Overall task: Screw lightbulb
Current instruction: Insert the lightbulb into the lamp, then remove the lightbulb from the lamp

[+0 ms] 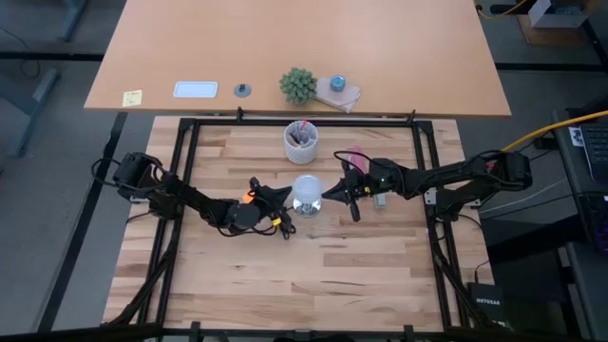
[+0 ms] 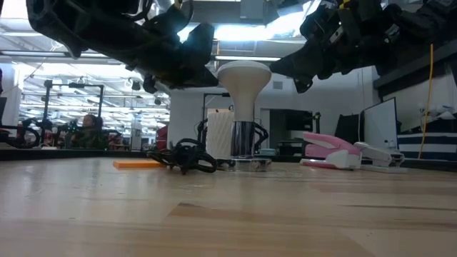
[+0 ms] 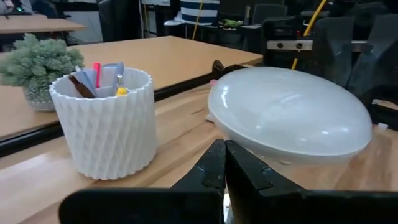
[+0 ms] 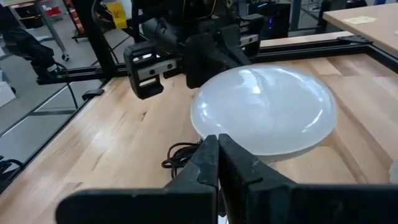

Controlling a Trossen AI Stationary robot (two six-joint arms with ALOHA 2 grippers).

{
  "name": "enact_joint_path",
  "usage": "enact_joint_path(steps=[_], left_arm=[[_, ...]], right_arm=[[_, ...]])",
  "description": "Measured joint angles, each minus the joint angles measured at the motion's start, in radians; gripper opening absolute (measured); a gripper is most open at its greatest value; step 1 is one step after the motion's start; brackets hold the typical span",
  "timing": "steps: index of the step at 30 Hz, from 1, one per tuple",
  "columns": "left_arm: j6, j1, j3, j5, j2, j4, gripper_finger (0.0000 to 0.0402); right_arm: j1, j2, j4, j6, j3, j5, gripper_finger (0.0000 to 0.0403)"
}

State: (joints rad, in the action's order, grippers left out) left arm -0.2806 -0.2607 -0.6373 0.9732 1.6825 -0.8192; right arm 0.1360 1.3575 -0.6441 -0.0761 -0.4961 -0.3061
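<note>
High view first, from my remote seat: my left gripper [image 1: 281, 202] sits just left of the lightbulb [image 1: 307, 193], fingers pressed together on nothing. One lightbulb stands upright at table centre, narrow base down in the one silvery fitting [image 2: 243, 163], its black cord [image 2: 184, 157] coiled alongside. My right gripper [image 1: 334, 194] flanks it on the other side, fingers likewise pinched shut and empty. I judge the risk is a sideways knock: either closed tip nudging the wide dome could tip bulb and fitting. I count one pen cup [image 1: 302, 141] behind and one pink stapler [image 2: 337, 151].
</note>
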Motion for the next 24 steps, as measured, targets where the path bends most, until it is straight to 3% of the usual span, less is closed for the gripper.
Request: enact_joint_path(steps=[11, 24], left_arm=[[0.082, -0.076, 0.0, 0.191, -0.021, -0.003, 0.0001], [0.092, -0.191, 0.0, 0.202, -0.048, -0.03, 0.0001]], right_arm=[[0.001, -0.022, -0.003, 0.009, 0.0, -0.002, 0.0005], [0.002, -0.126, -0.01, 0.057, 0.0, -0.002, 0.0005]])
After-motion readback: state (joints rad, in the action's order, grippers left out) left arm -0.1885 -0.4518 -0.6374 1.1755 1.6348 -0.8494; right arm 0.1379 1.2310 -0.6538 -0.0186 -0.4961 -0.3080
